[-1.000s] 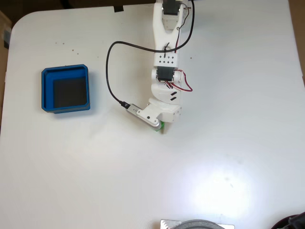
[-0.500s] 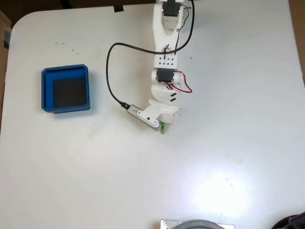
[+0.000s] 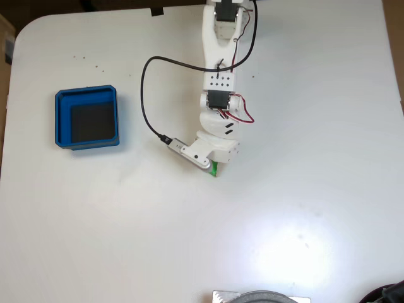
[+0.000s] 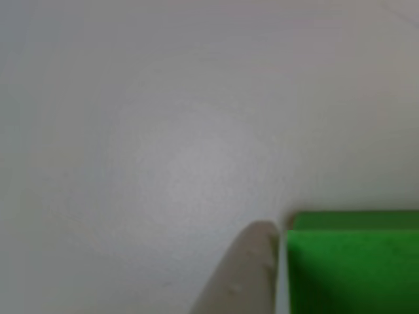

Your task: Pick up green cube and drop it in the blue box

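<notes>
green cube (image 3: 214,168) mid-table under gripper (image 3: 213,168) | claw state cannot tell | blue box (image 3: 86,143) near left table edge | black cable (image 3: 144,95) between

The claw (image 3: 213,168) has edged slightly onto the green cube (image 3: 214,168).
</notes>
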{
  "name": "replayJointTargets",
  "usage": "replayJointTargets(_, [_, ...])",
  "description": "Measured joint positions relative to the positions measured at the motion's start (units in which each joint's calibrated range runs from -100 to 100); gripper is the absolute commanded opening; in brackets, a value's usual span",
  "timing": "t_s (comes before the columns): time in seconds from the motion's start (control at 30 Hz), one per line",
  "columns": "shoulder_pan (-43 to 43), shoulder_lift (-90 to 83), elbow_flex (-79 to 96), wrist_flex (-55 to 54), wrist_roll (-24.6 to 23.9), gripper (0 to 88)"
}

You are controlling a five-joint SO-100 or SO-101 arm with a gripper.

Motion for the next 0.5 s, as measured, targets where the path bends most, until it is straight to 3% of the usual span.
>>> replayJointTargets(0.27, [0.1,0.0,0.0,0.0,0.0,2.2])
replayJointTargets(0.5, [0.6,0.0,0.0,0.0,0.0,1.4])
